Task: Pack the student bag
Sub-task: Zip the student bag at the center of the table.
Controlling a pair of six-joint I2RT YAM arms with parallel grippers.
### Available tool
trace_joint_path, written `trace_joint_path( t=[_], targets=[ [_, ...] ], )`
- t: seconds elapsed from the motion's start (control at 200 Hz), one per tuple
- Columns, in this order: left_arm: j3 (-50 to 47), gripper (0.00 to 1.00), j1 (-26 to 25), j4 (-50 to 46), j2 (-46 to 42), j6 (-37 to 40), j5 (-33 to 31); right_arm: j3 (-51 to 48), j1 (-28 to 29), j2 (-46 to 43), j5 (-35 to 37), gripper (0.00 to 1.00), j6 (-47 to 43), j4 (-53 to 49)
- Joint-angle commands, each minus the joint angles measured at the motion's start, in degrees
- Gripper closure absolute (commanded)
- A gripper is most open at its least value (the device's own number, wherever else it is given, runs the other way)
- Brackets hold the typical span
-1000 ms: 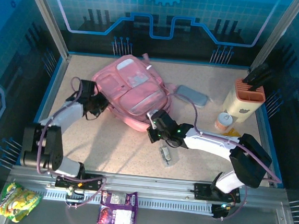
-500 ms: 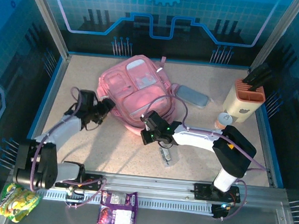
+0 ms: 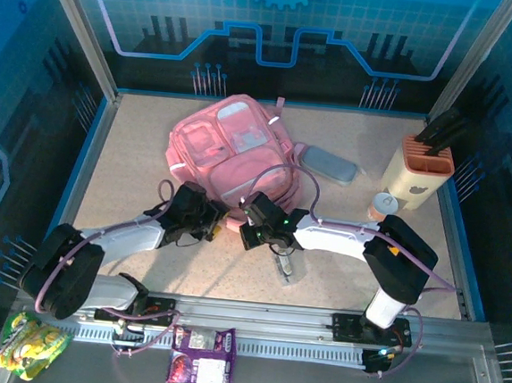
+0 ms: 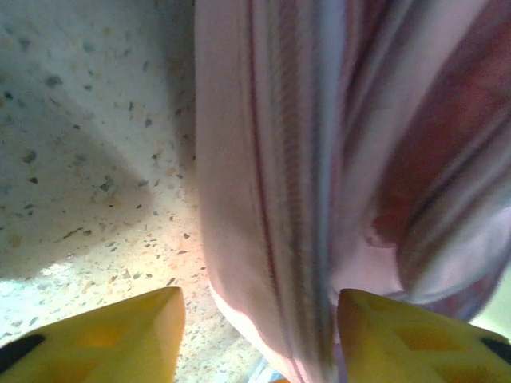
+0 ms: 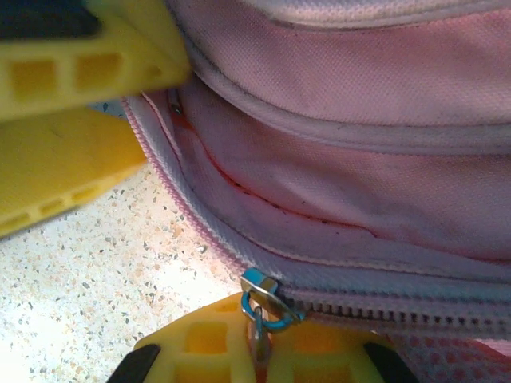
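Because the student bag [image 3: 232,154] is looking like soft, light, unstiffened cloth, you are dealing with something that I judge will be sagging, folding and sliding across the table [image 3: 134,145] under a pull instead of holding its shape. The sensible places to take it are the hard zip pull [image 5: 260,297] and the piped seam just beside it, not the loose panels. Nearest to you, the right gripper [image 5: 255,339] is working at the bag's near edge. Its jaws are clenched, and the metal pull is sitting pinched between their yellow tips at the end of the toothed zip [image 5: 383,315]. Just to its left, the left gripper [image 4: 257,307] is standing part-way released. Its two fingers [image 4: 120,331] are straddling the bag's pink rim with a clear gap on either side, so it is hovering around the fabric and gripping nothing. You will probably be needing that hand to pin the seam while the other is drawing the zip, otherwise the whole bag is likely to be trailing along. Beyond both grippers the bag is lying flat across the middle of the table, pockets upward and top end pointing toward the far wall. A grey pencil case [image 3: 330,166] is waiting just beside its right shoulder.
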Motion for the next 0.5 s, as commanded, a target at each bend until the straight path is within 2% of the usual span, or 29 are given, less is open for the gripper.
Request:
trace_joint_path(
  t=[0.0, 0.17, 0.265, 0.39, 0.495],
  targets=[
    [1.46, 0.59, -2.59, 2.44, 1.05, -4.59, -3.7, 1.59, 1.25, 0.09, 1.45, 1.0, 0.45, -2.47],
    [1.38, 1.0, -2.31, -3.51, -0.74, -1.79, -9.81, 3.68, 1.31, -0.58, 3.49, 1.0, -0.05, -6.93],
    [1.94, 1.0, -0.15, -8.95, -3.31, 2.76, -12.76, 2.69, 1.37, -2.5, 4.88, 1.0, -0.52, -9.21],
    [2.29, 1.0, 6.05, -13.35, -6.13, 9.99, -12.1, -0.15, 0.12, -5.92, 8.34, 1.0, -1.17, -13.22],
    [2.29, 1.0, 11.06, -15.91, -8.42, 13.92, -11.74, -2.76, -3.28, -8.78, 9.96, 1.0, -2.29, -16.2]
  ],
)
